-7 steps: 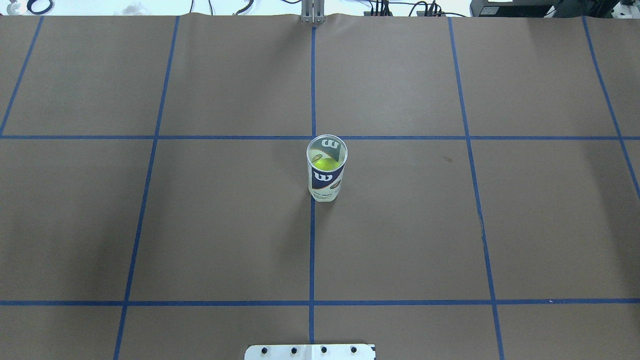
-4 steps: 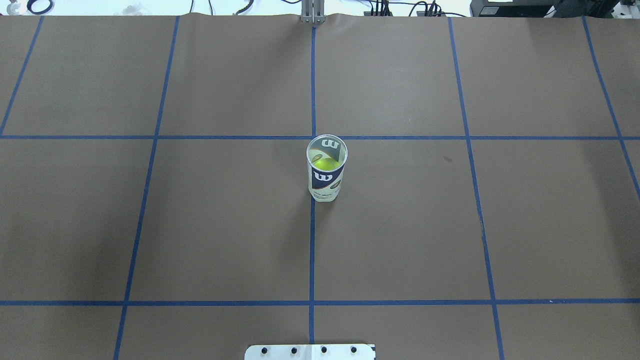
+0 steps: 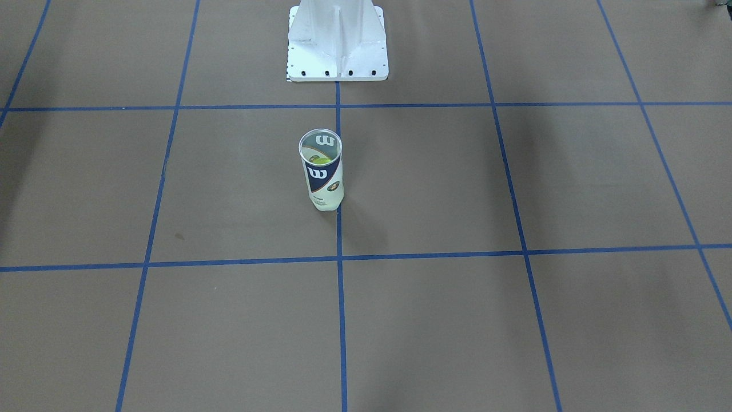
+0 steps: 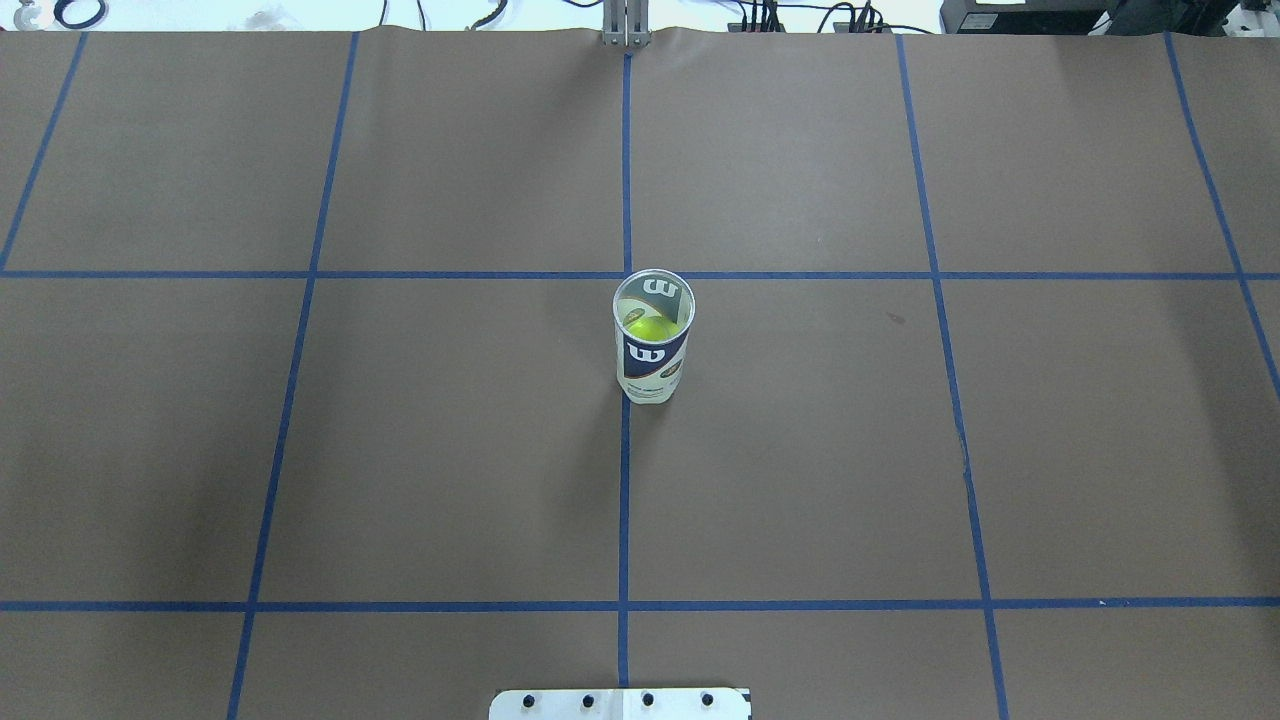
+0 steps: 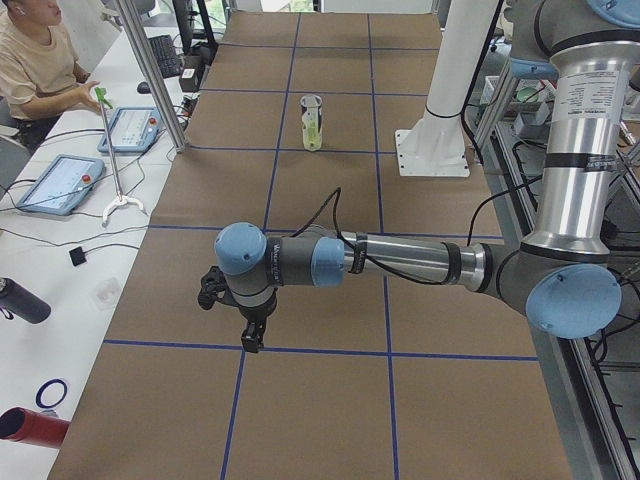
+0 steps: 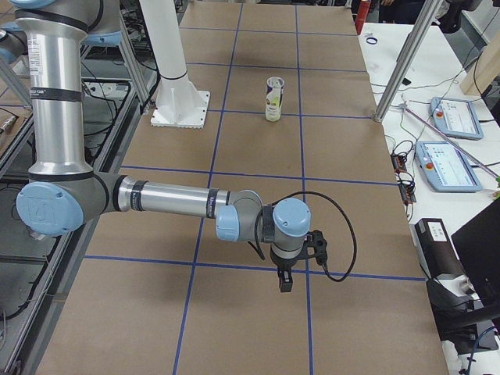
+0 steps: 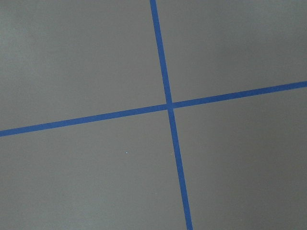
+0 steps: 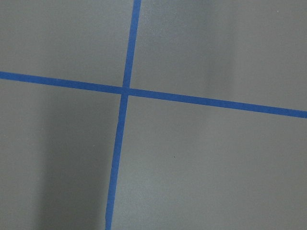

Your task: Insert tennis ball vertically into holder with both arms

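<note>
On the big brown table [image 4: 400, 450], blue tape lines [image 4: 623, 500] make a grid of squares. The left arm [image 5: 400, 262] reaches out flat over one end of the table. The right arm [image 6: 172, 199] does the same over the other end. Each arm bends down at the wrist, so its gripper points at the table.

The white pedestal [image 3: 337, 40] stands at the robot's edge of the table, in the middle.

The left gripper [image 5: 247, 340] hangs above a spot where two blue lines cross. The right gripper [image 6: 284, 281] hangs above another crossing. Only the side views show them, so I cannot tell if their jaws are apart or together.

The holder [image 4: 652, 350] stands upright near the middle of the table, right by the middle blue line, with its open top facing up. It is between the two grippers and well apart from both.

The tennis ball [image 4: 648, 326] sits down inside the holder, and shows through the open top. It is far from both sets of jaws and touches neither.
</note>
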